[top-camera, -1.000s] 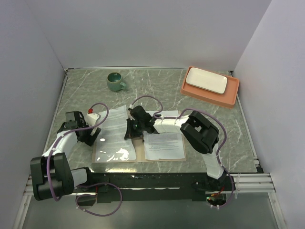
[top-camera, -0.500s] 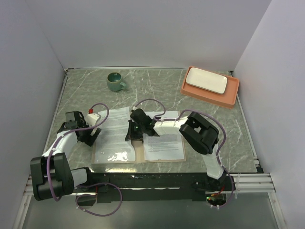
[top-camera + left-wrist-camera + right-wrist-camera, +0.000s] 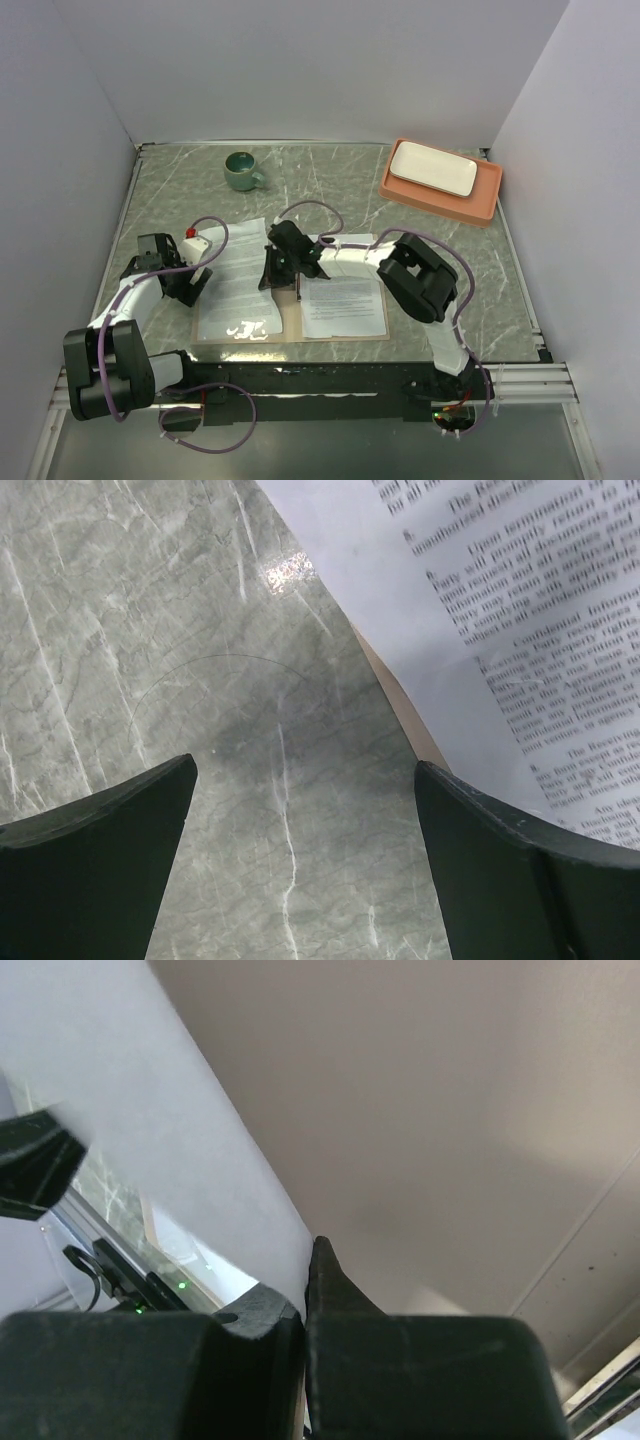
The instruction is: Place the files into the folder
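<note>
The tan folder [image 3: 292, 318] lies open near the table's front edge. One printed file [image 3: 345, 305] lies flat on its right half. A second file [image 3: 235, 285] lies over the left half, overhanging it to the left and rear. My right gripper [image 3: 281, 280] is shut on this sheet's right edge near the folder's centre. The right wrist view shows the jaws [image 3: 308, 1260] pinching the white sheet [image 3: 170, 1130] over brown folder card [image 3: 420, 1110]. My left gripper [image 3: 192, 288] is open and empty over bare table [image 3: 305, 880], beside the sheet's left edge [image 3: 500, 630], where a folder sliver [image 3: 405, 715] shows.
A green mug [image 3: 241, 171] stands at the back left. An orange tray [image 3: 487, 200] holding a white plate [image 3: 432, 169] sits at the back right. Enclosure walls bound the table on three sides.
My right gripper, holding the sheet's edge, moved slightly right and then back left. The glare on the sheet shrank and shifted. The left arm has not moved.
</note>
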You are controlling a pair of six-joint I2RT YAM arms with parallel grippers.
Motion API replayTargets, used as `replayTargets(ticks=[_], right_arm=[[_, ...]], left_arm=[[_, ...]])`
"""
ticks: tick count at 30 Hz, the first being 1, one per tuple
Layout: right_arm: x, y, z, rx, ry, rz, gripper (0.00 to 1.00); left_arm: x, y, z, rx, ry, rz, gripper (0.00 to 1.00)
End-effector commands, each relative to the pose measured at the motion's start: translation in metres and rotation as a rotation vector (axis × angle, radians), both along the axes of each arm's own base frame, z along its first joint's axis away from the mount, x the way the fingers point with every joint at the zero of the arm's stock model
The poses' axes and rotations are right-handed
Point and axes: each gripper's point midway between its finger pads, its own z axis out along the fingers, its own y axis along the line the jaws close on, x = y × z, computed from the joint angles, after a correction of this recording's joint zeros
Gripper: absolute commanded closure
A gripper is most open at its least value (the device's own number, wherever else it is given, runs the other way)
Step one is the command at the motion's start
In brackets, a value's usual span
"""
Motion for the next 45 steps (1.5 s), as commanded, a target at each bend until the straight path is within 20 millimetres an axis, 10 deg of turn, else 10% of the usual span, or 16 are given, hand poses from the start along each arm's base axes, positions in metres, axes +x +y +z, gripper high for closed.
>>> replayTargets(ticks=[1, 41, 45], right_arm=[[0.015, 0.003, 0.003, -0.006, -0.021, -0.027, 1.00], [-0.026, 0.009, -0.004, 0.019, 0.013, 0.117, 1.00], [-0.025, 0.008, -0.003, -0.024, 0.007, 0.121, 0.76]], left_arm=[[-0.016, -0.004, -0.009, -0.015, 0.070, -0.021, 0.02], [0.006, -0.005, 0.013, -0.052, 0.037, 0.010, 0.05], [0.007, -0.005, 0.017, -0.053, 0.033, 0.014, 0.05]])
